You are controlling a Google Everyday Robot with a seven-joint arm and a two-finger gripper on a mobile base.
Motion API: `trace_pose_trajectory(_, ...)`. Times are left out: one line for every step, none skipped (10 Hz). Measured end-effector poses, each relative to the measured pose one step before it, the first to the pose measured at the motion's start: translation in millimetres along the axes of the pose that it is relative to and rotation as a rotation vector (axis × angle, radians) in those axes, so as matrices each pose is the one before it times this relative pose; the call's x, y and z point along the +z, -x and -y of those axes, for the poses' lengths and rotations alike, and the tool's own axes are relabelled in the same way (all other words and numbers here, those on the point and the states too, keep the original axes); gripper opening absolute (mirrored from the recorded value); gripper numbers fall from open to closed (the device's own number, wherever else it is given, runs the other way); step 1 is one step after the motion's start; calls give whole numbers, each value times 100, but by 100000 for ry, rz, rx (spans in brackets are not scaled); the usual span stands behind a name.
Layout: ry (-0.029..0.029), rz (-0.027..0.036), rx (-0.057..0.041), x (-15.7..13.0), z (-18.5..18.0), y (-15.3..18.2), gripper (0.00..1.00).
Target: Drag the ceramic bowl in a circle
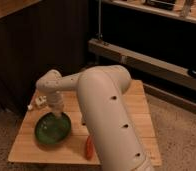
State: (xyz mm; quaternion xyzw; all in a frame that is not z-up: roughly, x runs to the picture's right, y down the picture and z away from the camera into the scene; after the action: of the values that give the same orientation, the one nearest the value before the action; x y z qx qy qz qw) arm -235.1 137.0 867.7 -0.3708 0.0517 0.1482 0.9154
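Note:
The ceramic bowl (pixel 52 130) is a wide, shallow, glossy green bowl on the left front part of the wooden table (pixel 126 107). My white arm reaches from the lower right across the table and bends down over the bowl. The gripper (pixel 58 116) points down at the bowl's far rim and appears to touch it.
A small white object (pixel 39 101) lies at the table's left edge behind the bowl. A red-orange object (pixel 89 148) lies near the front edge beside my arm. A dark cabinet stands behind the table, and metal shelving (pixel 151 60) stands to the right.

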Motion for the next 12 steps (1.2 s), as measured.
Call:
trace_pose_trajectory(277, -75, 134, -14, 364, -33, 0)
trace_pose_trajectory(-583, -421, -180, -55, 543, -628, 0)
trace_pose_trajectory(-459, -602, -259, -37, 161, -708, 0)
trace_pose_trajectory(-549, -257, 183, -25, 561, -851, 0)
trace_pose_trajectory(-376, 3, -115, 10, 654, -352, 0)
trace_pose_trajectory(-165, -152, -82, -29, 547, -356, 0)
trace_pose_trajectory(-370, -369, 274, -63, 565, -302, 0)
trace_pose_trajectory(-360, -589, -911, -39, -294, 191, 0)
trace_pose_trajectory(31, 153, -762, -302, -820, 272, 0)
trace_pose_trajectory(534, 43, 329, -52, -622, -439, 0)
trace_pose_trajectory(-483, -250, 327, 0, 103, -1322, 0)
trace_pose_trajectory(-481, -594, -93, 56, 379, -1457, 0)
